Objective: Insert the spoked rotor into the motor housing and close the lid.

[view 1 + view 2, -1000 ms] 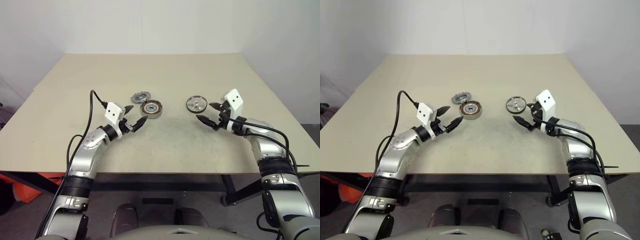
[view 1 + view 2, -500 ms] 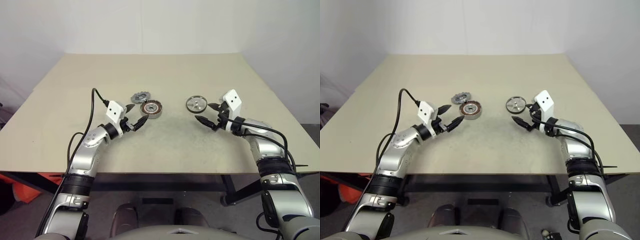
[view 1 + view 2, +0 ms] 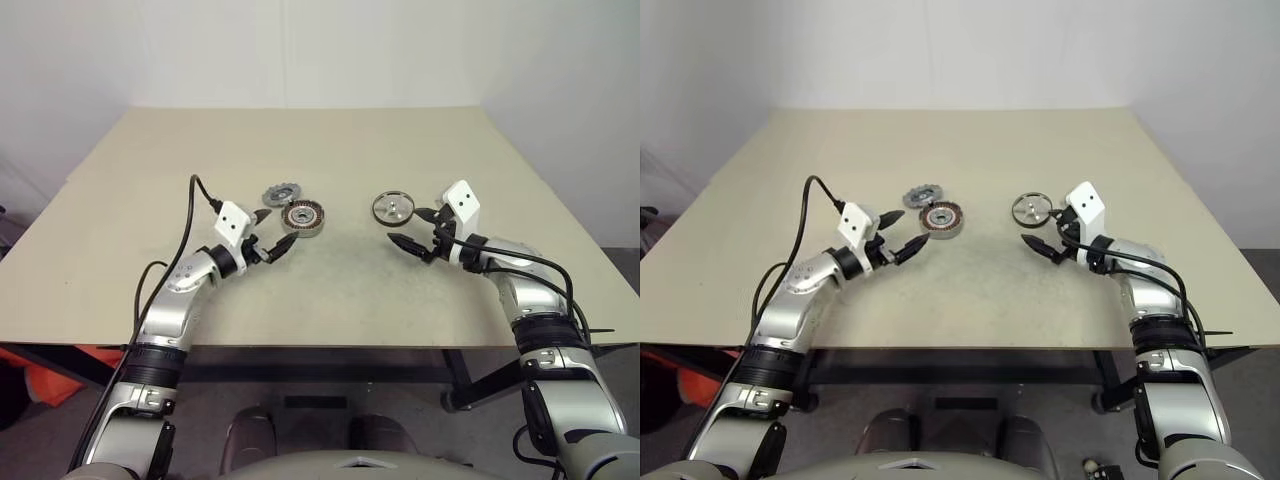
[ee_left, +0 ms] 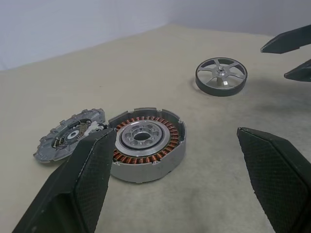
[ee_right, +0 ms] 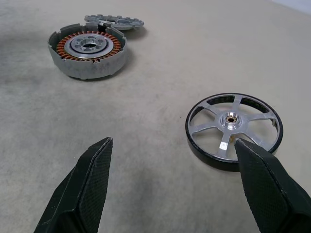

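The motor housing (image 3: pixel 302 217), a short metal ring with copper coils, stands near the table's middle. The darker notched lid (image 3: pixel 282 193) lies flat just behind it to the left, touching or nearly touching it. Apart to the right, the bright spoked rotor (image 3: pixel 392 207) lies flat. My left gripper (image 3: pixel 276 228) hovers open just left of the housing (image 4: pixel 146 143), holding nothing. My right gripper (image 3: pixel 405 227) hangs open just in front of the rotor (image 5: pixel 233 127), one finger close beside its rim, nothing between the fingers.
The beige table (image 3: pixel 320 150) has bare room behind, in front of and to both sides of the parts. Its front edge (image 3: pixel 320 346) runs below my arms. A white wall rises behind the table.
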You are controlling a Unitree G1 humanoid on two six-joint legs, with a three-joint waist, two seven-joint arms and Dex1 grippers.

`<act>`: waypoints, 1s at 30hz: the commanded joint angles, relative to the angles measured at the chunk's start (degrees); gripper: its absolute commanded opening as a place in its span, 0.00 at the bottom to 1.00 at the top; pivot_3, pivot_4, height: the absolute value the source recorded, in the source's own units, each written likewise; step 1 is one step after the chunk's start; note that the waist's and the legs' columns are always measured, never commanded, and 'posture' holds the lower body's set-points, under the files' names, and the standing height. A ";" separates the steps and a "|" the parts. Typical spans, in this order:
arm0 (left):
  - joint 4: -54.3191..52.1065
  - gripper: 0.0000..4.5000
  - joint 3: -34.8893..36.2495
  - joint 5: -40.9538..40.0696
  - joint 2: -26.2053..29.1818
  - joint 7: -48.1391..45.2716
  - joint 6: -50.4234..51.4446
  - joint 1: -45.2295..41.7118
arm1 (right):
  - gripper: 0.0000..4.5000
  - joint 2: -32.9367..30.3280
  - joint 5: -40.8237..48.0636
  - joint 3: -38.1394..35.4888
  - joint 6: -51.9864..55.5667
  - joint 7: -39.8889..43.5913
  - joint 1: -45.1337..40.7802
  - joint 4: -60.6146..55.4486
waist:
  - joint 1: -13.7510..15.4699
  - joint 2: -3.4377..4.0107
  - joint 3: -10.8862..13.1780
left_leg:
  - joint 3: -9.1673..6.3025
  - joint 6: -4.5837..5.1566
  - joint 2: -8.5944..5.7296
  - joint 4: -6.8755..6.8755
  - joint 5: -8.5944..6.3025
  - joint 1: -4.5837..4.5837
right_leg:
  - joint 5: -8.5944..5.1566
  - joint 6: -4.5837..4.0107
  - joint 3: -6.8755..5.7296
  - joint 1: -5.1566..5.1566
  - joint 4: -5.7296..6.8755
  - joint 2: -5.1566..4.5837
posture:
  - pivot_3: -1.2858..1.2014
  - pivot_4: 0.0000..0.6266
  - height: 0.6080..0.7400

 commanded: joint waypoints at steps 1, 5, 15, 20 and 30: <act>-0.53 0.93 0.35 -0.04 0.06 0.13 -0.99 -1.74 | 1.00 -0.06 -0.36 0.16 -1.27 0.11 -2.02 -0.71 | 0.01 0.00 0.00 | 0.00 0.00 0.00 0.00 0.00 0.00 | 0.00 0.00 -0.01 0.00 0.00 0.00 | 0.52 0.00 1.00; 1.23 0.93 -0.15 1.13 0.03 0.29 -2.34 -2.97 | 1.00 0.21 -0.97 0.17 -1.99 -0.19 -2.73 0.32 | 0.01 0.00 0.00 | 0.00 0.00 0.00 0.01 0.00 0.00 | 0.00 0.00 0.00 0.00 0.01 0.00 | 0.52 0.00 1.00; 28.59 0.93 -8.54 15.29 7.57 -6.62 -19.29 -21.48 | 1.00 0.37 -0.31 -0.44 -0.84 -1.71 0.35 -6.04 | 0.18 0.00 0.00 | -0.01 -0.01 -0.03 0.03 0.01 0.00 | 0.00 0.00 -0.02 0.01 0.04 0.01 | 0.52 0.00 1.00; 48.69 0.93 -14.83 23.60 7.72 -9.55 -32.67 -34.29 | 1.00 -0.93 1.58 -1.73 2.48 -1.95 5.04 -16.72 | 0.59 0.00 0.00 | -0.03 -0.01 -0.05 0.02 0.00 -0.06 | 0.01 0.01 -0.01 0.01 -0.04 -0.01 | 0.52 0.00 1.00; 65.24 0.93 -18.80 31.36 2.02 -11.60 -38.68 -45.24 | 1.00 -1.27 3.80 -4.62 8.44 -7.32 14.22 -32.51 | 2.08 -0.02 0.01 | -0.03 0.00 -0.03 0.01 0.00 0.03 | 0.00 0.02 -0.02 0.08 -0.02 -0.07 | 0.52 0.00 1.00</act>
